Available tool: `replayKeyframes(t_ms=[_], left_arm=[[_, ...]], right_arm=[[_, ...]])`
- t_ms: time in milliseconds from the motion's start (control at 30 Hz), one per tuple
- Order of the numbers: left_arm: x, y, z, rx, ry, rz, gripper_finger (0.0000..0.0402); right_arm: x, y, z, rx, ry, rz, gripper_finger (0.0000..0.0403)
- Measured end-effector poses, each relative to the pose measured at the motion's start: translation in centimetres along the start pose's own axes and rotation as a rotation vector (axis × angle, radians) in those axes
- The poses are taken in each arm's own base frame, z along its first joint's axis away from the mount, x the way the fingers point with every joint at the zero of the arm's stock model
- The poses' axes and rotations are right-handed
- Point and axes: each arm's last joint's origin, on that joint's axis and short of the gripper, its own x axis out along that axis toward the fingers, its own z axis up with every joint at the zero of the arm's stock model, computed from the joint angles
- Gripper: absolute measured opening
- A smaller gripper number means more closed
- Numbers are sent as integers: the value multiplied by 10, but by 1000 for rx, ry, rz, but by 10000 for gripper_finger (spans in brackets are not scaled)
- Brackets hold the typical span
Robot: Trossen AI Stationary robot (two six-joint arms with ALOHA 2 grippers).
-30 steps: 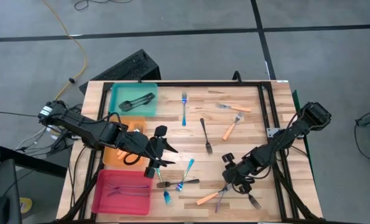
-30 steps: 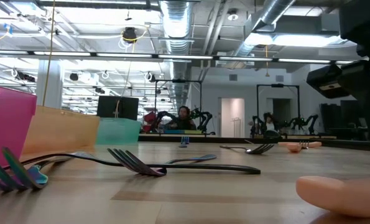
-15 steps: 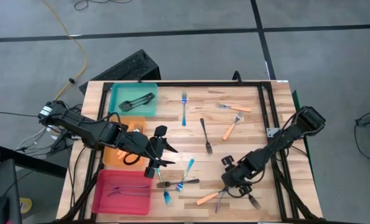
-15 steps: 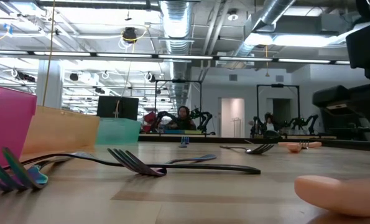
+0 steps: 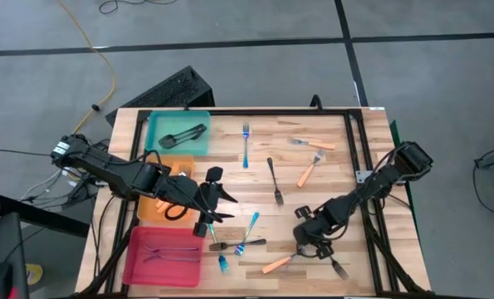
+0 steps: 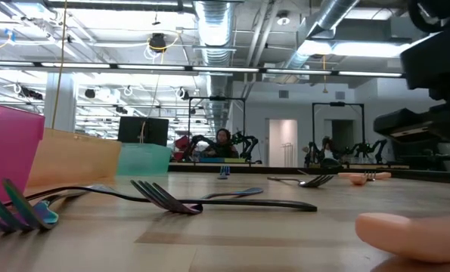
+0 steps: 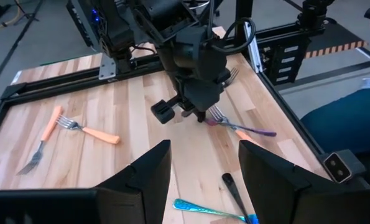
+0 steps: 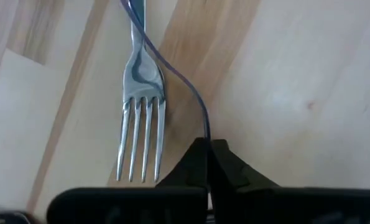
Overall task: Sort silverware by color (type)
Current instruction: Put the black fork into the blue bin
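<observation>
My right tool (image 5: 311,242) is clamped on a purple fork's (image 8: 172,68) thin handle, low on the desk (image 5: 330,170). I should lift straight, slowly. Left tool (image 5: 216,203) waits, fingers apart.

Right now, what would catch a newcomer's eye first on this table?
Forks lie scattered over the wooden table. Near its front edge, the right hand is pinched shut on a purple fork. At the left side sit three trays: teal, orange and pink.
</observation>
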Motion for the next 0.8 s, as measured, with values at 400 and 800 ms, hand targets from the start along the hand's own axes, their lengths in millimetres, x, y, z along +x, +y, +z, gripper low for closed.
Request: replayKeyframes(t_ms=[400,800], left_arm=[[0,4,8,68,-72,100,173],[27,14,-39,109,-421,244,173]], right_arm=[[-70,-38,8,84,-333,-215,19],[-154,-69,-5,210,-1106,-422,19]])
